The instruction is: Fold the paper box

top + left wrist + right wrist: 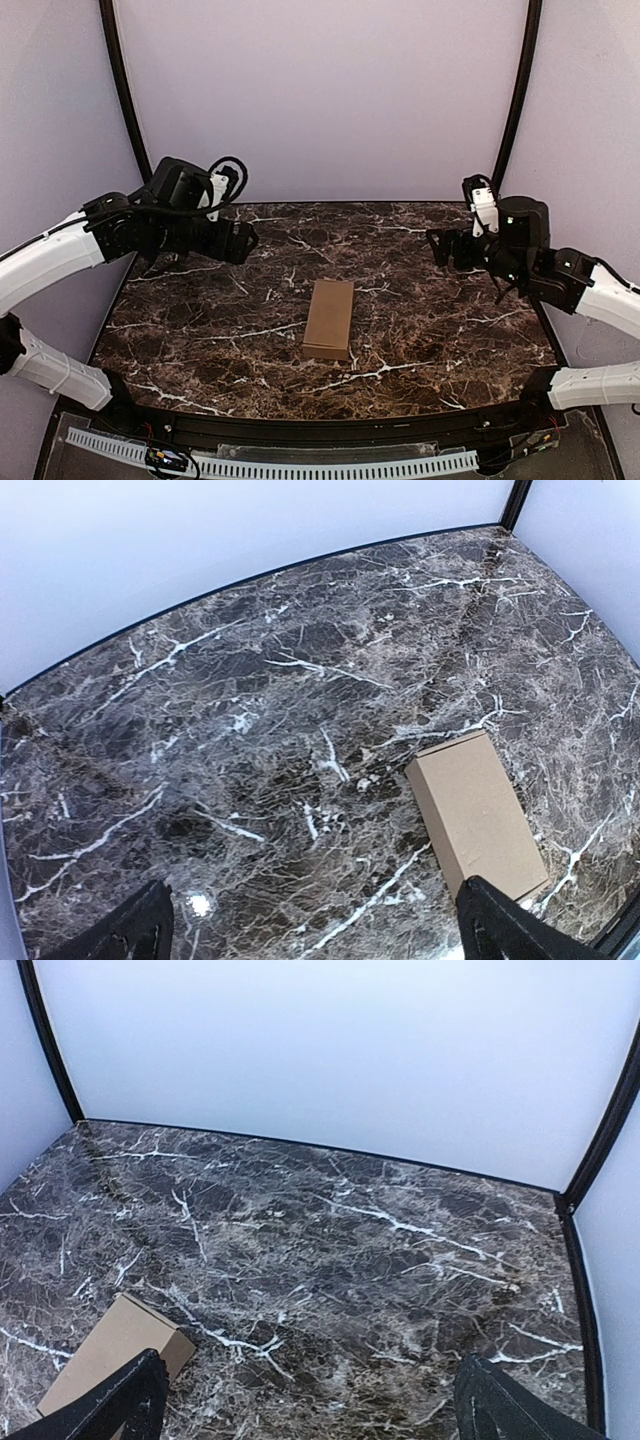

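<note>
At the middle of the table (200, 330), the paper box (329, 318) lies folded up, well apart from both arms.
From above, the left gripper (243, 241) and right gripper (438, 248) hang far left and far right, empty. The left wrist view shows its fingers spread wide, with the box near right. The right wrist view shows the same, box near left. The end flaps look tucked, though that is unclear; a loose one could spring open.
</note>
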{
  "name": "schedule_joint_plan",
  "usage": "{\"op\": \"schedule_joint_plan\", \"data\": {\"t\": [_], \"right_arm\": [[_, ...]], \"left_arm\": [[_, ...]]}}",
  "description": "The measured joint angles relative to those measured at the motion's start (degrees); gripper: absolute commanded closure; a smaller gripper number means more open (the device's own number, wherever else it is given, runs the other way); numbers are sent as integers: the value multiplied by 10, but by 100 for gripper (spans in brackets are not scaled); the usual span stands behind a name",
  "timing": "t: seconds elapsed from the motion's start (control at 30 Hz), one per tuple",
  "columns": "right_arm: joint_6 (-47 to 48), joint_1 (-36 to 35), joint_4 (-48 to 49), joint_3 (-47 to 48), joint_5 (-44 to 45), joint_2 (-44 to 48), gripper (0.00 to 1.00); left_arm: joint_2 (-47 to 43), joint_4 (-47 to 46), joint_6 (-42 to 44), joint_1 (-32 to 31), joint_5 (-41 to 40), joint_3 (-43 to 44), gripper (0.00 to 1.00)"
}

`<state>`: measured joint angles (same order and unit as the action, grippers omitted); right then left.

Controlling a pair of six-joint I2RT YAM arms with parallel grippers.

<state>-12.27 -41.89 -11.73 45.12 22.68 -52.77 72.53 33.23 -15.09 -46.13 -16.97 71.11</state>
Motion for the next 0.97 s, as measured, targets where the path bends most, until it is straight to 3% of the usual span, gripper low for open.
{"op": "schedule_joint_plan", "data": {"t": [0.27,0.6,0.97], "right_arm": [[39,0,-50,24,38,76,1],[44,0,-89,60,54,80,1],[25,0,-90,39,43,84,1]], "left_arm": [[-63,29,61,3,-21,0,1],[-102,-19,107,58,28,-66,1],[-143,-52,125,58,64,-105,1]]}}
